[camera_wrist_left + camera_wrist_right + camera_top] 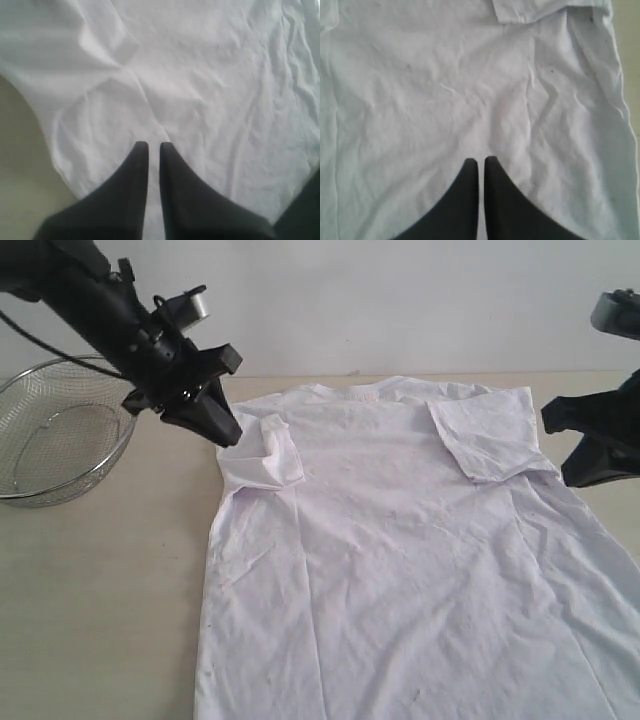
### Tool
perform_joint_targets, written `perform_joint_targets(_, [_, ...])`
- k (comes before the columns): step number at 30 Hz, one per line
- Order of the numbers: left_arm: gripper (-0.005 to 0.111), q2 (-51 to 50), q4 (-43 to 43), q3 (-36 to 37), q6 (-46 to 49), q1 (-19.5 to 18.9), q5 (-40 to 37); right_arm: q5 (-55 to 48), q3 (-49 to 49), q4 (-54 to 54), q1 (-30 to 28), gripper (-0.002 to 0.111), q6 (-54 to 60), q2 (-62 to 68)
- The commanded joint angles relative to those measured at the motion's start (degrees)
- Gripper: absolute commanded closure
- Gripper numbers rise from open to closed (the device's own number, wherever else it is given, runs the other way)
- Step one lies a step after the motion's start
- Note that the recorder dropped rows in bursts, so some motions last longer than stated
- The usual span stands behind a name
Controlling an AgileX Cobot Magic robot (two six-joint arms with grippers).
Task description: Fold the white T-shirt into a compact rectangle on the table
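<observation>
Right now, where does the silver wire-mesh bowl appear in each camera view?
Exterior view: the silver wire-mesh bowl sits at the left edge, on the pale beige table.
Left wrist view: not in it.
Right wrist view: not in it.
Shared landmark: the white cotton T-shirt, seen in all three.

We see one off-task obj., exterior view only: a silver wire-mesh bowl (30,455). It's round, w/ a thicker bright metal rim (55,499) and fine mesh sides; pale beige shows thru the mesh. It sits upright, mouth up. The left picture edge cuts off part of the bowl, and a stretch of its far rim is hidden. Inside the bowl we make out a thin bent wire outline (90,406), frame or handle, can't tell which. Behind the bowl a plain pale grey-white wall (400,300) spans the full width. Bowl and wall look apart, not touching.
</observation>
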State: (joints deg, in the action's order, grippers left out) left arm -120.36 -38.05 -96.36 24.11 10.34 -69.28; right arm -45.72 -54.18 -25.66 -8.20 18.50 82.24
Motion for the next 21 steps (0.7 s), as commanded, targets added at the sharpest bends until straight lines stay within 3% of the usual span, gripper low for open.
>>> perform_joint_targets(1, [0.098,9.4,-5.8,13.2,5.9,-0.1,4.5,-3.0,0.1,-1.4,-3.3,0.108,3.4,-1.2])
perform_joint_targets(8, [0.098,28.1,-9.2,35.4,10.8,-0.1,13.9,-3.6,0.3,-1.9,-3.3,0.108,6.7,-1.6])
perform_joint_targets(16, [0.096,35.5,-11.0,48.4,13.4,-0.1,15.4,-3.5,3.5,-1.8,-3.3,0.108,5.2,-1.6])
perform_joint_targets(17, [0.094,35.4,-11.0,49.1,13.5,-0.1,15.7,-3.1,4.5,-1.2,-3.3,0.108,4.5,-1.6])
perform_joint_targets(21, [0.064,35.0,-18.6,52.6,17.8,-0.1,15.8,-0.6,8.5,8.4,-3.3,0.108,-4.8,-1.6])
